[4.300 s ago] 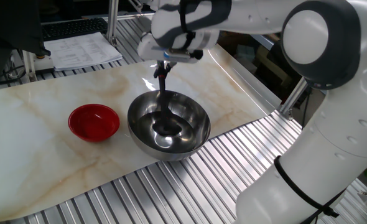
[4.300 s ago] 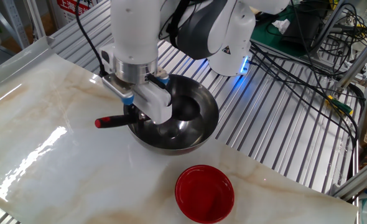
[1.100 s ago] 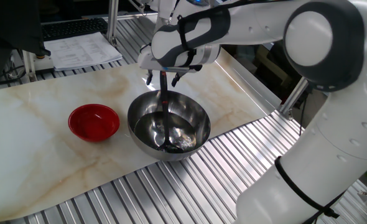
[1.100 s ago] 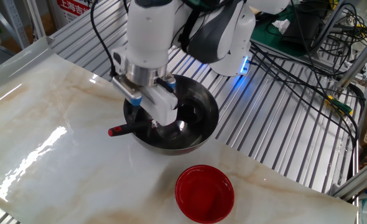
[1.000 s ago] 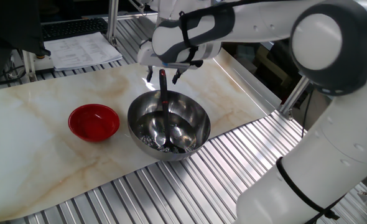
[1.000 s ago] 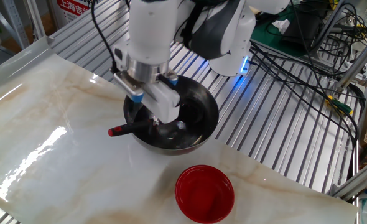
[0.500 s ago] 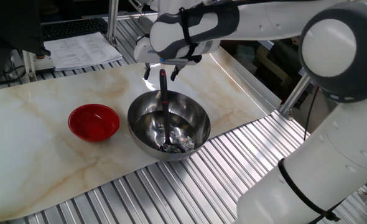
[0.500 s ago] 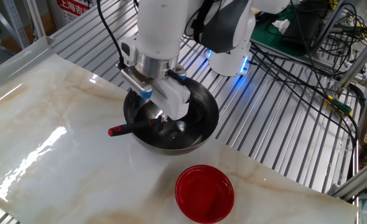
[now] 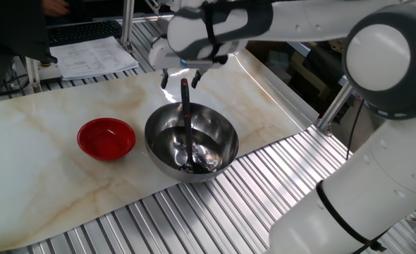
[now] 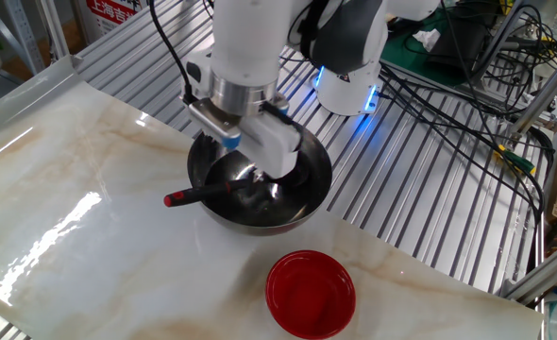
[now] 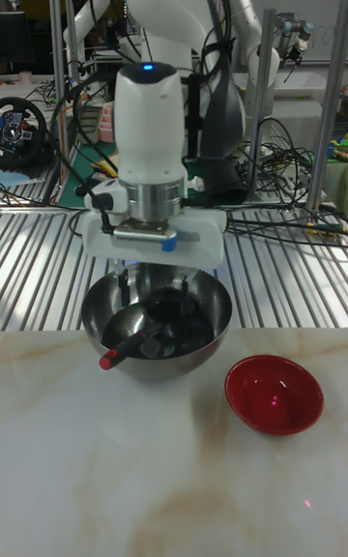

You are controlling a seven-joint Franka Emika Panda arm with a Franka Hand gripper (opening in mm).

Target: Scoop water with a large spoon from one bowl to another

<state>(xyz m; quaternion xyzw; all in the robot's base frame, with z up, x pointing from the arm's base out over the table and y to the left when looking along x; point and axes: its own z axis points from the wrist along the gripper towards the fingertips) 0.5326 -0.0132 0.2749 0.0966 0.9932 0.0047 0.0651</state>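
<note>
The large spoon (image 9: 186,123), a black ladle with a red handle tip, lies loose in the steel bowl (image 9: 156,156). Its cup is on the bowl's bottom and its handle leans over the rim. My gripper (image 9: 181,76) hovers open just above the handle's top end, one finger on each side, touching nothing. Water (image 9: 202,152) shows as glints on the bowl's bottom. The small red bowl (image 9: 106,137) sits beside the steel one on the marble. From the other side, the ladle handle (image 10: 198,194) sticks out over the steel bowl's (image 10: 260,223) rim under the gripper (image 10: 248,168); the red bowl (image 10: 310,293) is nearer the camera.
In the tall view the gripper (image 11: 152,278) hangs over the steel bowl (image 11: 164,369), with the ladle (image 11: 130,344) and the red bowl (image 11: 274,395) below. Papers (image 9: 95,56) lie at the far left. Ribbed metal table (image 9: 194,219) surrounds the marble slab, and cables (image 10: 467,85) lie behind.
The gripper let go of the ladle handle, opened and rose. The ladle settled against the steel bowl's rim and stays there.
</note>
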